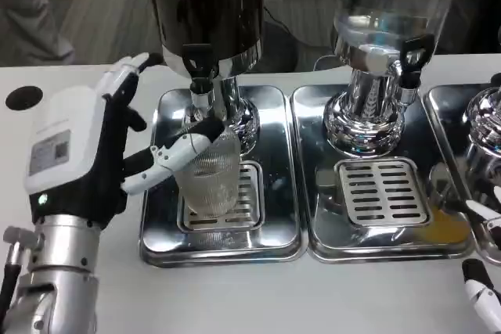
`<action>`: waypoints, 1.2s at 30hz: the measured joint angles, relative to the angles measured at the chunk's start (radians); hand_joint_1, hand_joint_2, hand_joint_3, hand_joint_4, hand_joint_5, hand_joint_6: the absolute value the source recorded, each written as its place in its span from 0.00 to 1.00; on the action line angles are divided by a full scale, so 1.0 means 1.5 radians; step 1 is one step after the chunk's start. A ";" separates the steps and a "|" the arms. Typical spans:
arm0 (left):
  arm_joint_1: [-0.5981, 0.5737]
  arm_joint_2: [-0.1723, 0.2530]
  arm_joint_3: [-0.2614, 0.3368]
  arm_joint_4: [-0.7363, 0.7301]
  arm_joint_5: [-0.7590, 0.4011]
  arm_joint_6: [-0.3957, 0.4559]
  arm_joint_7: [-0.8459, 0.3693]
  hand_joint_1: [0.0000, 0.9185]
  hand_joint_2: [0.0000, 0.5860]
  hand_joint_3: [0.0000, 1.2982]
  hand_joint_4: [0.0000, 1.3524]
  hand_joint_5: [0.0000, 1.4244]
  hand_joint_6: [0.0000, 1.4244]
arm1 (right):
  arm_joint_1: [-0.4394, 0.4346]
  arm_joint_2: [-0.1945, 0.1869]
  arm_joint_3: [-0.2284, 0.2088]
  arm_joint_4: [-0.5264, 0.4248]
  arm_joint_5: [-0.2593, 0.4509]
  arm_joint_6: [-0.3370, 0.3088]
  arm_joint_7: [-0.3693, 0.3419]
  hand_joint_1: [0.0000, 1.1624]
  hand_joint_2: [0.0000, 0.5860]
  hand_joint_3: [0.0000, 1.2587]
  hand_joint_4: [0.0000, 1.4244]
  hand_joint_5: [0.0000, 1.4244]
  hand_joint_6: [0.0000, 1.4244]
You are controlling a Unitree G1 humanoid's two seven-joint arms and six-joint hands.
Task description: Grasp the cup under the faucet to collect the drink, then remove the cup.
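Note:
A clear ribbed cup (210, 179) stands upright on the drip grate (249, 193) under the black faucet (200, 64) of the dark drink dispenser (207, 5). It looks empty. My left hand (86, 146) is to the cup's left, its white back towards the camera. Only its thumb reaches across the cup's upper part, without holding it. Another finger (129, 68) points up, well away from the cup. At the lower right edge, a few spread fingers of my right hand (479, 287) hold nothing.
The cup's steel tray (160, 240) adjoins a second tray (325, 244) under a clear-tank dispenser (376, 44). A third chrome dispenser (485, 127) stands at the far right. A yellowish patch (448, 228) lies on the middle tray. A black round hole (23, 98) marks the table's left.

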 measured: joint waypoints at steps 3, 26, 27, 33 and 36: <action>-0.002 -0.005 0.000 -0.034 -0.013 -0.003 -0.024 0.07 0.10 0.20 0.14 0.48 0.62 | -0.001 0.000 0.002 -0.002 0.000 0.002 0.000 0.26 0.84 0.14 0.00 0.00 0.00; -0.047 -0.047 -0.002 -0.074 -0.015 0.014 -0.095 0.08 0.10 0.23 0.18 0.51 0.64 | 0.009 0.000 -0.003 0.002 0.002 -0.003 0.000 0.26 0.84 0.13 0.00 0.00 0.00; -0.047 -0.049 -0.002 -0.074 -0.016 0.014 -0.095 0.08 0.10 0.24 0.19 0.51 0.64 | 0.009 0.000 -0.003 0.002 0.002 -0.004 0.000 0.26 0.84 0.13 0.00 0.00 0.00; -0.045 -0.050 -0.002 -0.074 -0.027 0.014 -0.095 0.08 0.10 0.24 0.20 0.52 0.64 | 0.008 0.001 -0.003 0.002 0.002 -0.004 0.000 0.26 0.84 0.13 0.00 0.00 0.00; -0.040 -0.050 -0.002 -0.074 -0.040 0.013 -0.097 0.08 0.10 0.25 0.20 0.52 0.64 | 0.006 0.001 -0.002 0.002 0.002 -0.004 0.000 0.26 0.84 0.13 0.00 0.00 0.00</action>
